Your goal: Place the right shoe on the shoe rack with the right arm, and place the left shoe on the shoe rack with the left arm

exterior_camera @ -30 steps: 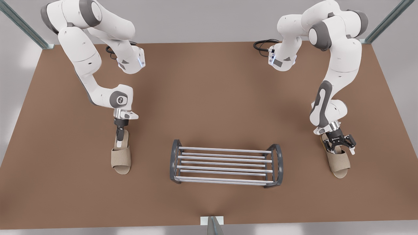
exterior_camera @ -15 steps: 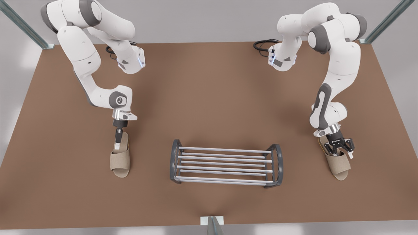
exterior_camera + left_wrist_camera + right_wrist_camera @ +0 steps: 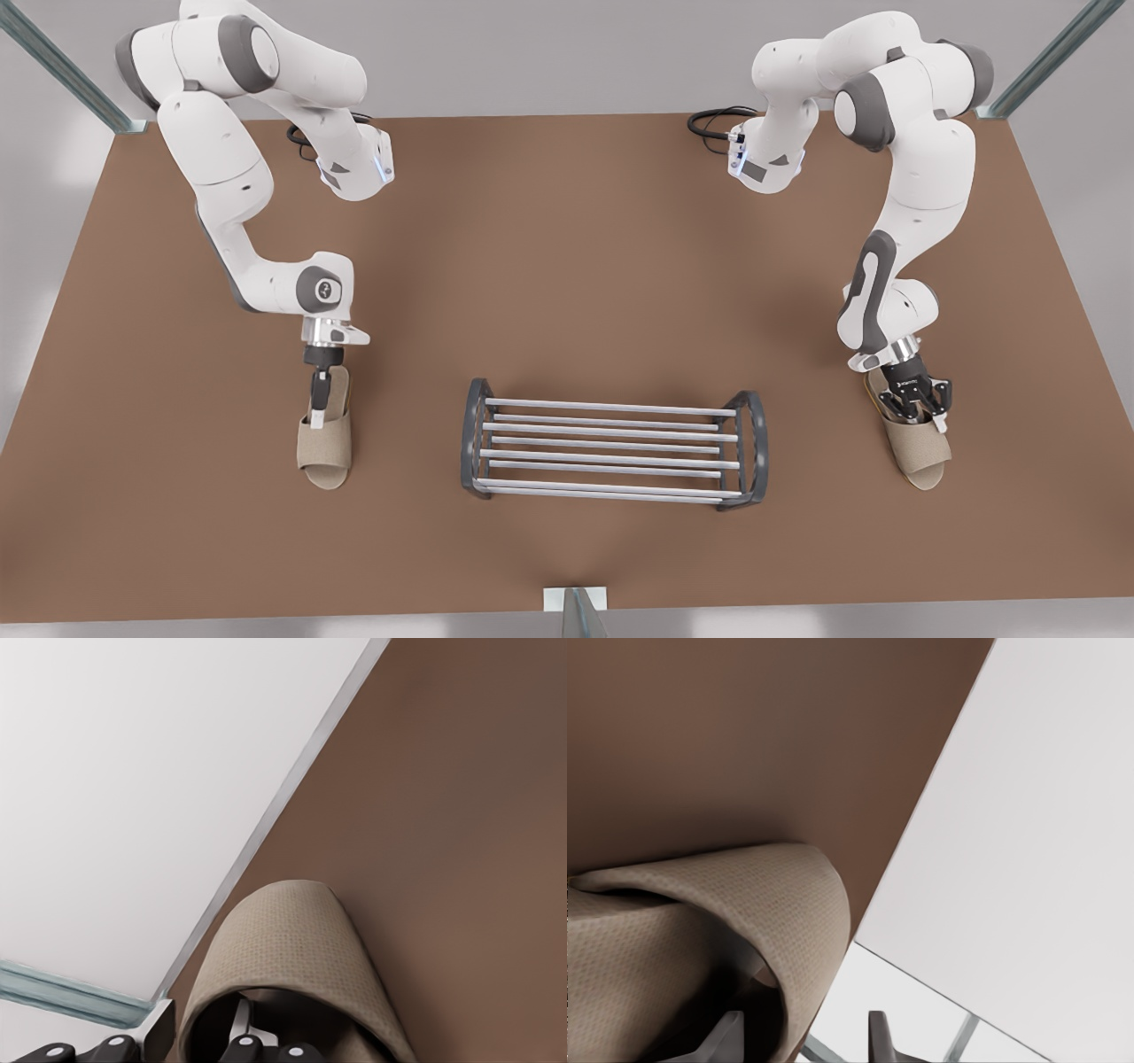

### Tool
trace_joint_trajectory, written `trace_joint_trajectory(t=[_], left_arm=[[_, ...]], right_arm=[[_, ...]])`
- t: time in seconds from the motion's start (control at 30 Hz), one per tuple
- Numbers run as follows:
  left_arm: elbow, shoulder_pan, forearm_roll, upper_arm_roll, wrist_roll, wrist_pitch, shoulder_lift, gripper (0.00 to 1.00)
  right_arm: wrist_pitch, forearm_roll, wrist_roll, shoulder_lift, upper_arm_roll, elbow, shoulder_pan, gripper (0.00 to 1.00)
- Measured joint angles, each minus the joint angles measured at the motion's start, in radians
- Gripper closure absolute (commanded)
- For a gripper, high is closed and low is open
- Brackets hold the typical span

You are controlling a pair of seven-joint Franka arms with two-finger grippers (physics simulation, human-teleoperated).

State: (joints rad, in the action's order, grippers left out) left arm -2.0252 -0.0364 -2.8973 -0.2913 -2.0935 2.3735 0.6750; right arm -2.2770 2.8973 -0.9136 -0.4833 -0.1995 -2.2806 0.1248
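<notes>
Left pincer (image 3: 917,415), narrower than before, straddles left shoe (image 3: 923,454); right pincer (image 3: 316,409), lowered, straddles right shoe (image 3: 325,450) strap, parted.

A brown table (image 3: 567,266) with a plain matte top spans most of the front view, its far edge meeting a pale grey wall (image 3: 549,53). Glassy green-grey posts (image 3: 62,66) slant up from both far corners, and a short one (image 3: 576,611) stands at the middle of the near edge. Black cables (image 3: 709,124) loop on the table near the far edge.
</notes>
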Motion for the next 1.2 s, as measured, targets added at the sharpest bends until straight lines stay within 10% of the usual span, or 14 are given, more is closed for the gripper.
trace_joint_trajectory(t=[0.5,0.73,1.2], left_arm=[[0.023,-0.001,0.000,0.000,-0.004,0.001,0.010,0.76],[0.044,-0.020,0.000,-0.006,0.007,0.039,-0.076,0.78],[0.689,-0.310,0.000,-0.039,0.073,0.736,-0.102,0.79]], right_arm=[[0.004,0.000,-0.058,-0.094,0.052,0.112,-0.037,0.38],[0.001,0.000,-0.074,-0.093,0.054,0.117,-0.047,0.55],[-0.049,0.000,-0.086,-0.014,0.053,0.117,-0.051,0.79]])
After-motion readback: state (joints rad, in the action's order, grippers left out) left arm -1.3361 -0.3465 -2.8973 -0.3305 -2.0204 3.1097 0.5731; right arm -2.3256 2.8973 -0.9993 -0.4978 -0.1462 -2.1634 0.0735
